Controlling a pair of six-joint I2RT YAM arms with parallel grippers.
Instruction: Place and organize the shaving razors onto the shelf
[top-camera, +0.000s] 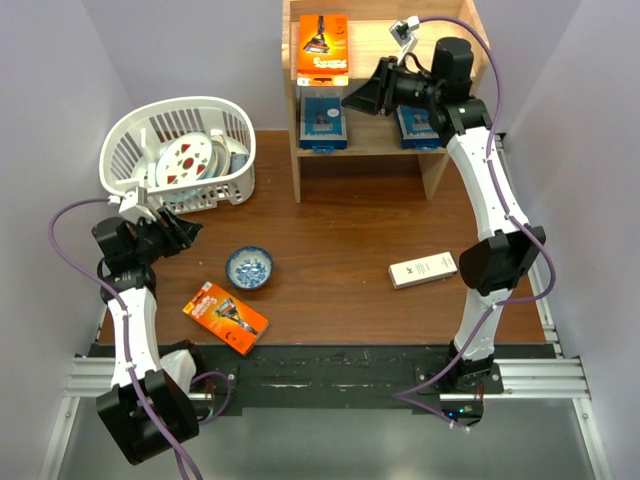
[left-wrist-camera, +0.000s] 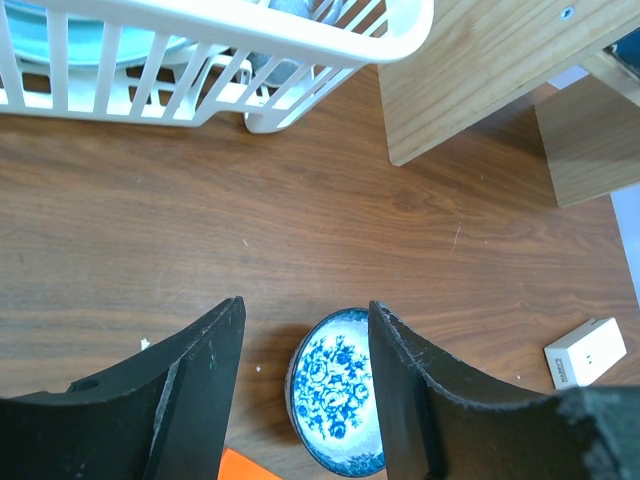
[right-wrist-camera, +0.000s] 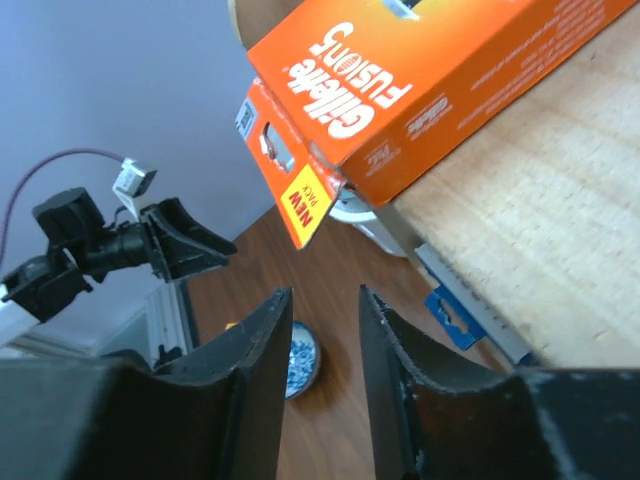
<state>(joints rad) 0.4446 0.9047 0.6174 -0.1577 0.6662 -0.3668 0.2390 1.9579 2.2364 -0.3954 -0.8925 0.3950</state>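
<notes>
The pine shelf (top-camera: 450, 160) stands at the back. An orange razor pack (top-camera: 323, 47) lies on its top tier, also in the right wrist view (right-wrist-camera: 420, 70). Two blue razor packs (top-camera: 323, 122) (top-camera: 412, 125) sit on the lower tier. Another orange razor pack (top-camera: 225, 317) lies on the table near the left arm. My right gripper (top-camera: 358, 98) is open and empty, held in front of the shelf, right of the top orange pack. My left gripper (top-camera: 188, 230) is open and empty above the table, near the basket; its fingers (left-wrist-camera: 200, 390) frame the bowl below.
A white slotted basket (top-camera: 180, 190) with a plate stands at the back left. A blue-patterned bowl (top-camera: 249, 268) sits mid-table, also in the left wrist view (left-wrist-camera: 340, 400). A white box (top-camera: 422, 270) lies right of centre.
</notes>
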